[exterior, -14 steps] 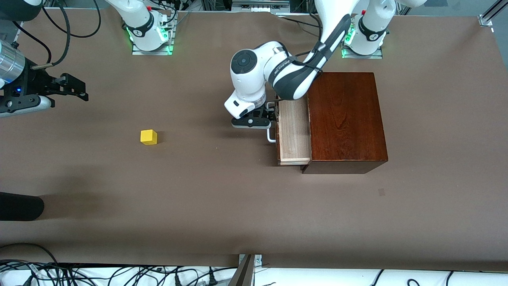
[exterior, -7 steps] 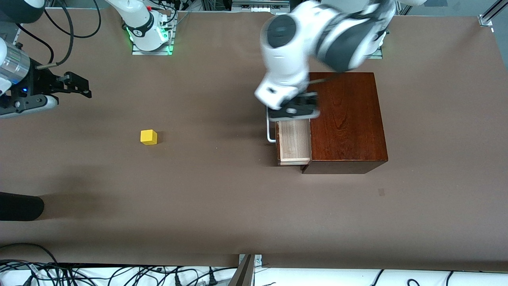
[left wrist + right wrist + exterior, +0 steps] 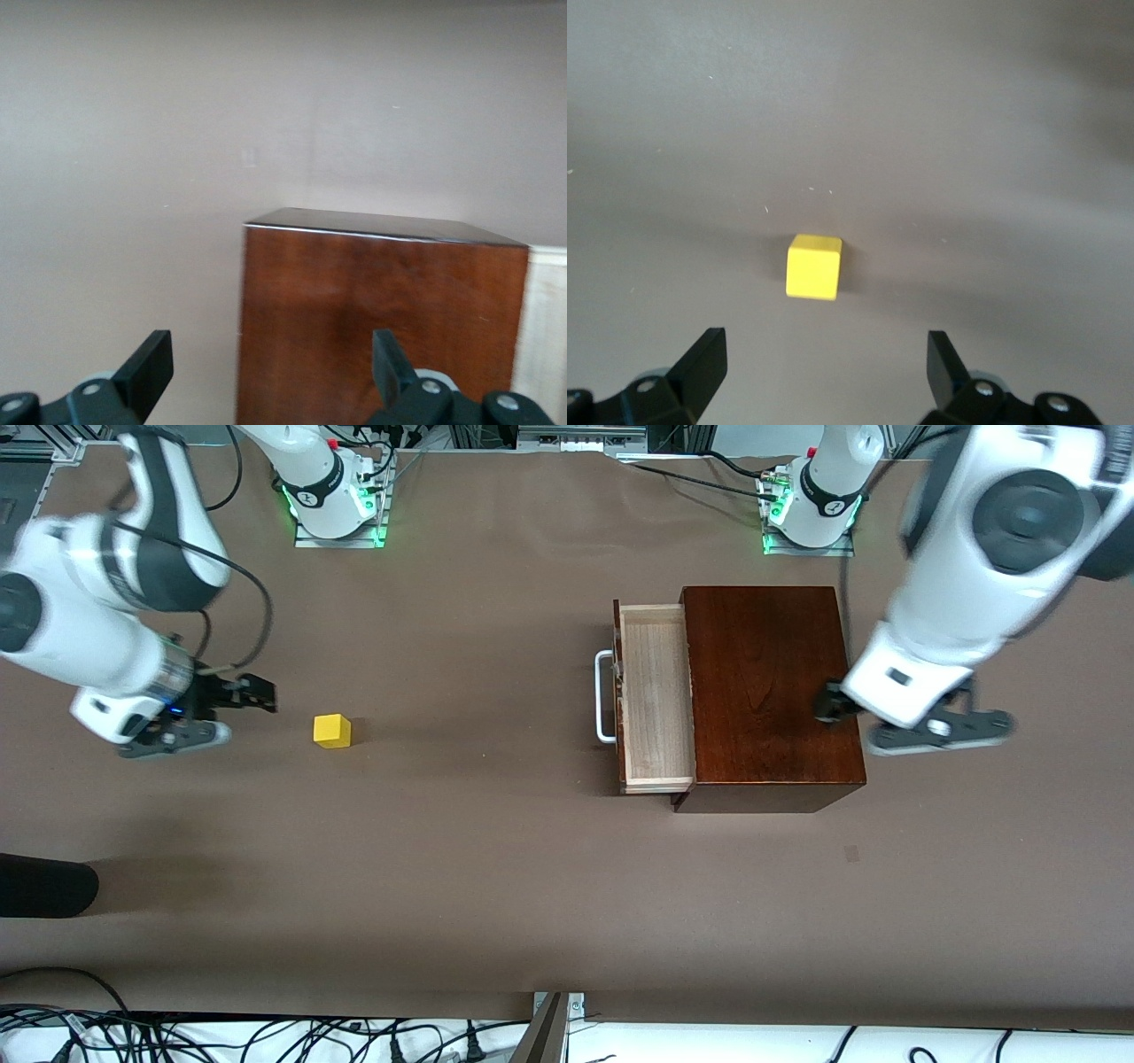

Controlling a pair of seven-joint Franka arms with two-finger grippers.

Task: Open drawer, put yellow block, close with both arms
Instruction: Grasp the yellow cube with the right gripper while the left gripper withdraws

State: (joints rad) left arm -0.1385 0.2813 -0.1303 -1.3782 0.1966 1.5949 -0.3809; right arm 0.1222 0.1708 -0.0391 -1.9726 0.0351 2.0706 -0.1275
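On the tabletop (image 3: 496,868), seen from the front, the drawer (image 3: 656,695) is pulled out of the dark wooden box (image 3: 766,691), toward the right arm's end. Its white handle (image 3: 602,695) sticks out in front, and its tray looks bare. The yellow block (image 3: 332,731) sits well apart from the box, toward the right arm's end. The right hand (image 3: 252,693) is near the block, with no touch. The left hand (image 3: 895,731) is up over the box's edge at the left arm's end and grips nothing.

From the left wrist, the left hand (image 3: 270,376) is spread wide over the box (image 3: 381,319), with a strip of pale drawer wood (image 3: 545,336) at the edge.

From the right wrist, the right hand (image 3: 824,376) is spread wide, and the block (image 3: 813,266) lies a bit ahead of the gap between its fingers (image 3: 704,359).

I think picking up the block is the step now. To do it well, the right hand should come straight down with the block in the middle, fingers flat on two sides, then squeeze softly.
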